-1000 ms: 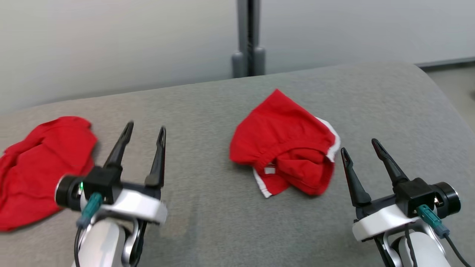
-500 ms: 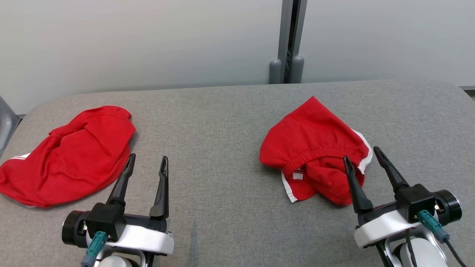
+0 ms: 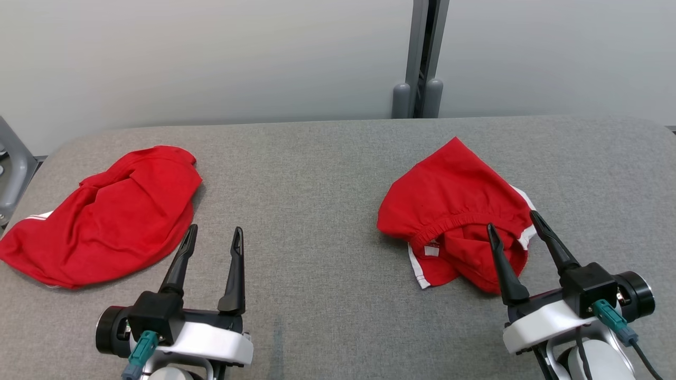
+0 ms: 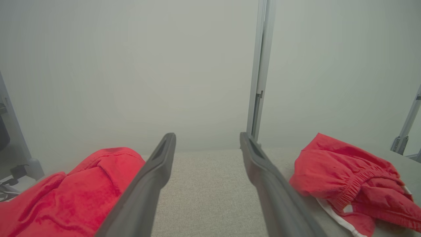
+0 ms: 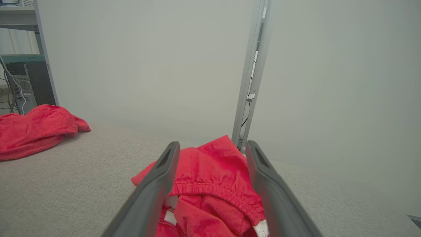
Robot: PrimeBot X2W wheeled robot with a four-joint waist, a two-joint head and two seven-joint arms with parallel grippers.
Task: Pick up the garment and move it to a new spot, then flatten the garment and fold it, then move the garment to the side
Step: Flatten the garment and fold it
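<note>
Two red garments lie on the grey padded table (image 3: 317,174). A crumpled pair of red shorts (image 3: 449,200) with white trim and an elastic waistband sits at the right. A second red garment (image 3: 105,221) lies in a heap at the left. My right gripper (image 3: 512,220) is open, and its fingers overlap the near right edge of the shorts (image 5: 210,171), which show between them in the right wrist view. My left gripper (image 3: 213,230) is open over bare table, just right of the left garment (image 4: 65,197). The shorts (image 4: 342,168) lie to its right.
A grey post (image 3: 420,58) rises behind the table's far edge against a pale wall. A grey metal frame (image 3: 10,169) stands at the left edge. A shelf with a computer (image 5: 19,79) is beyond the left garment (image 5: 33,128). The table's corners are rounded.
The camera has moved: the whole picture has shifted right and levelled, bringing more of the left garment into view. The right gripper's fingers now overlap the shorts' edge. Both grippers stay open.
</note>
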